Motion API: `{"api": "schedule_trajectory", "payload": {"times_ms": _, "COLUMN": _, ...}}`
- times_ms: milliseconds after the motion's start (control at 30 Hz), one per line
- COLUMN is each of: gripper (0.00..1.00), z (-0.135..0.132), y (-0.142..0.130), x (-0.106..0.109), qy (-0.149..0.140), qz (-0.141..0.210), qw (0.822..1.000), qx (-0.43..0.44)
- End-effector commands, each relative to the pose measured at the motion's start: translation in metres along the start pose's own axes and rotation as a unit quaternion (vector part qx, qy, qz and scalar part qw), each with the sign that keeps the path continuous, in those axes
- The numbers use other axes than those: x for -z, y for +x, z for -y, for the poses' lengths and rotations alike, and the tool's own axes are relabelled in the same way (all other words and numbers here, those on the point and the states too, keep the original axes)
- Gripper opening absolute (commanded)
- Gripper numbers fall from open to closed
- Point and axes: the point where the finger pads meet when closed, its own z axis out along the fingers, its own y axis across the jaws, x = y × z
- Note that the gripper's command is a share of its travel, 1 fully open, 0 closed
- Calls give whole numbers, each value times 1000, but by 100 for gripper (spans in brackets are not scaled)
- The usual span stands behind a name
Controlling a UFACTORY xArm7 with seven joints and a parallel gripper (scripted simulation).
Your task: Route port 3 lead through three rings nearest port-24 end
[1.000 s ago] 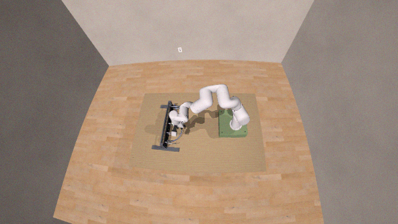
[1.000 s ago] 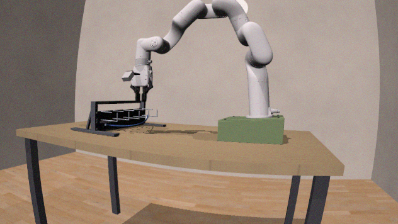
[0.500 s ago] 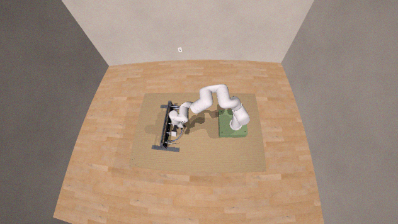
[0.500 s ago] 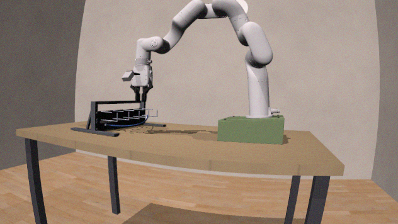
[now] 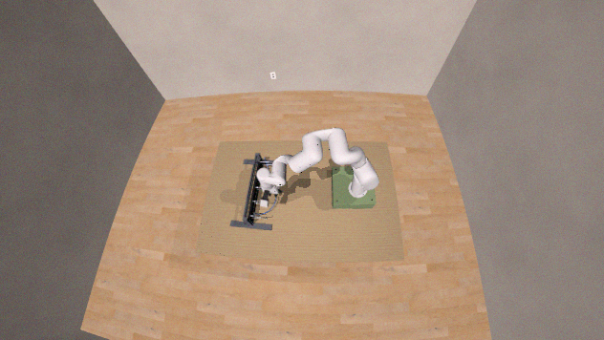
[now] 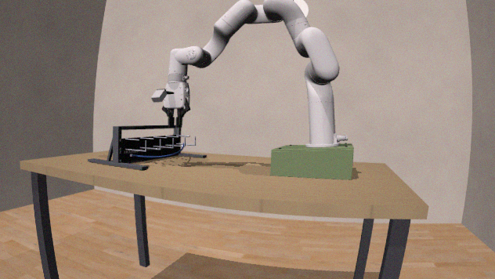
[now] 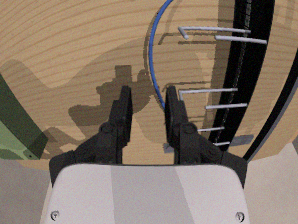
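The black rack [image 5: 249, 191] [image 6: 116, 141] [image 7: 262, 43] stands on the table with grey wire rings [image 7: 213, 30] [image 6: 188, 139] sticking out of its front. The blue lead [image 7: 158, 19] [image 6: 157, 155] leaves the panel at the top of the wrist view and arcs out over the table. It then curves back and passes out of sight behind my right finger. My gripper [image 7: 148, 98] [image 6: 176, 117] [image 5: 272, 191] hangs fingers down just above the rings, in front of the rack. Its fingers stand partly apart, and table and a bit of the blue lead show between them.
The arm's green base block [image 5: 344, 191] [image 6: 309, 161] stands on the table [image 6: 235, 188] to the right of the rack. The rack's flat feet [image 6: 117, 164] reach toward the table's front left edge.
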Motion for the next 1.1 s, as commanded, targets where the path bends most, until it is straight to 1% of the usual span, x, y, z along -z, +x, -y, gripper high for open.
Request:
{"api": "schedule_trajectory", "payload": {"times_ms": 0, "gripper": 33, "z": -1, "y": 0, "x": -1, "qy": -2, "qz": -1, "qw": 1000, "qx": 0}}
{"api": "schedule_trajectory", "payload": {"times_ms": 233, "gripper": 33, "z": -2, "y": 0, "x": -11, "qy": -2, "qz": -1, "qw": 1000, "qx": 0}}
{"api": "schedule_trajectory", "payload": {"times_ms": 533, "gripper": 33, "z": -2, "y": 1, "x": -35, "qy": -2, "qz": -1, "qw": 1000, "qx": 0}}
{"api": "schedule_trajectory", "payload": {"times_ms": 600, "gripper": 33, "z": -2, "y": 1, "x": -35, "qy": -2, "qz": -1, "qw": 1000, "qx": 0}}
{"api": "schedule_trajectory", "payload": {"times_ms": 1067, "gripper": 33, "z": -2, "y": 1, "x": -77, "qy": -2, "qz": -1, "qw": 1000, "qx": 0}}
